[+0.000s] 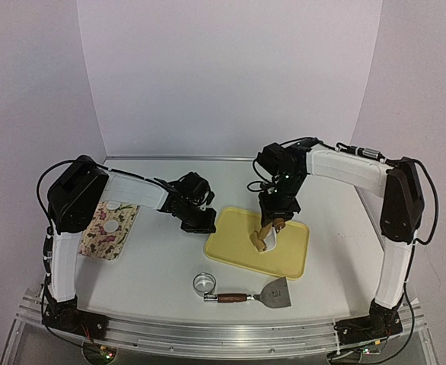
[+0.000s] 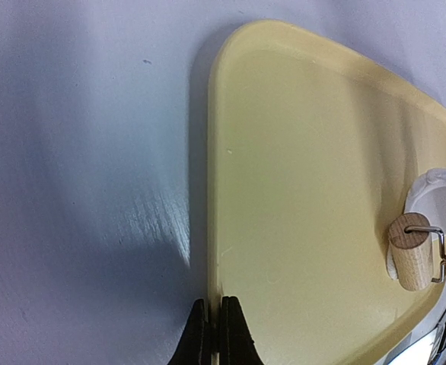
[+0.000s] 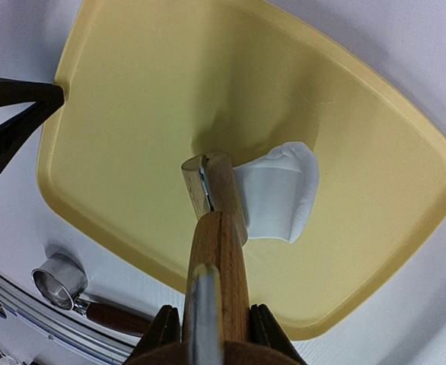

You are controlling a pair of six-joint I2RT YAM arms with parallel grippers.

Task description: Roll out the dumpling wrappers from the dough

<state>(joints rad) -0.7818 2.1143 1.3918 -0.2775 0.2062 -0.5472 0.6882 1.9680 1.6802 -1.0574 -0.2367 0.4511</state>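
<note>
Two wrappers (image 1: 113, 205), thin flat white discs, lie face up on a floral mat (image 1: 101, 239) well left of the tray (image 1: 230, 236). They sit one behind the other and just apart. Being round, they have no long axis, but the pair lines up front to back.

On the smooth, pale yellow, round-cornered tray lies a soft white sheet of dough (image 3: 280, 190). It is flattened and uneven, with one edge curled up, and it sits toward the tray's right half. It stretches away from the barrel of the roller (image 3: 217, 243), crosswise to it.

The roller is light wood with a wire yoke and a darker turned handle. Its barrel rests on the dough's near end. The right gripper (image 3: 217, 334) clamps the handle from both sides, directly above and behind the dough.

The left gripper (image 2: 215, 334) is pinched tight on the tray's left rim, which runs between its black fingertips, well apart from the dough.

Just in front of the tray lie a shiny metal ring (image 1: 205, 283) and a flat steel scraper (image 1: 275, 293) with a wooden handle.
</note>
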